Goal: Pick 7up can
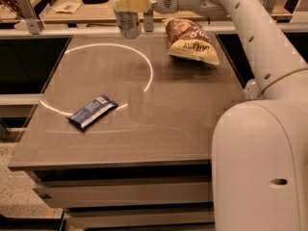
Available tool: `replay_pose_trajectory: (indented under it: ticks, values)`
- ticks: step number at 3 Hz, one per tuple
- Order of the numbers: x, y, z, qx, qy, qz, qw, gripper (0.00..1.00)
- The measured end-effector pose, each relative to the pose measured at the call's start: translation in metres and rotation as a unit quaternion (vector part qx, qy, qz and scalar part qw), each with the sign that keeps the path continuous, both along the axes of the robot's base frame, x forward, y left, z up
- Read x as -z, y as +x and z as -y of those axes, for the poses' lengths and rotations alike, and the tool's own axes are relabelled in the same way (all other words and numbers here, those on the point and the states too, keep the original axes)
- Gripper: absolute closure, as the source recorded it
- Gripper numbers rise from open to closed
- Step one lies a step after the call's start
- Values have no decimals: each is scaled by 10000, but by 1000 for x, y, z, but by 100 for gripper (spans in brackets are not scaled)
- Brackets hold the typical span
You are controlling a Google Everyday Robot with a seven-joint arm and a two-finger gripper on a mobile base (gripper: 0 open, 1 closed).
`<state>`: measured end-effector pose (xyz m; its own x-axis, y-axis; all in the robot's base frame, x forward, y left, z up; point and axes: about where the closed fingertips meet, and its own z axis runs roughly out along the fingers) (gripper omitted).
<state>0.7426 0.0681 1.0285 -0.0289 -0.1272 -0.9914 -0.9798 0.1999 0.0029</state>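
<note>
The 7up can (128, 21) is a silvery-grey upright can, held in the air above the far left part of the brown table (144, 129). My gripper (130, 5) is shut on the can's upper part, with a cream-coloured finger (131, 2) across its front. The can's bottom hangs free above the table's back edge. My white arm reaches in from the right.
A brown-and-yellow chip bag (190, 40) lies at the back right of the table. A flat dark blue snack bar (92, 111) lies at the front left. A second table with clutter (72, 6) stands behind. My white base (262, 167) fills the lower right.
</note>
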Motion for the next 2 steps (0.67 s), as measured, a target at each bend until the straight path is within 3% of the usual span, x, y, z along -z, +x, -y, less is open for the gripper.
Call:
replay_pose_trajectory:
  ticks: [1,2]
  values:
    - [-5,1,10,82,273,-106,9995,100]
    - [-5,1,10,81,273,-107,9995,100]
